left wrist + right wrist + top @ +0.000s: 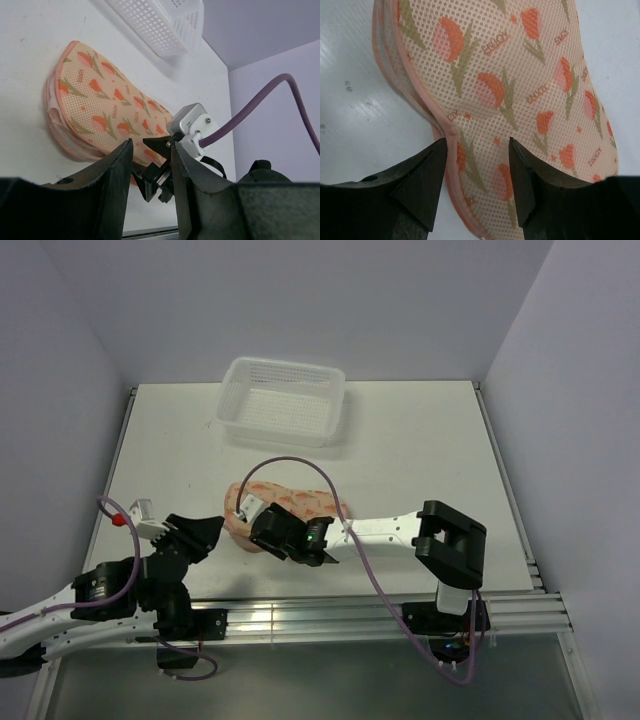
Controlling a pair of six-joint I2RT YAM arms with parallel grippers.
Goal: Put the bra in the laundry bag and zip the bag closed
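The laundry bag (300, 505) lies flat on the table near the front middle, its peach mesh with orange flower print facing up. It also shows in the left wrist view (95, 105) and the right wrist view (520, 75). My right gripper (255, 532) is open just above the bag's near edge; in its own view (477, 150) the jaws straddle the pink piping without closing on it. My left gripper (212, 532) is open and empty at the bag's left end, and in its own view (152, 155) it faces the right gripper. The bra is not visible.
A white plastic mesh basket (285, 400) stands at the back of the table and shows in the left wrist view (160, 25). A purple cable (300, 462) loops over the bag. A metal rail (380, 605) runs along the table's front edge.
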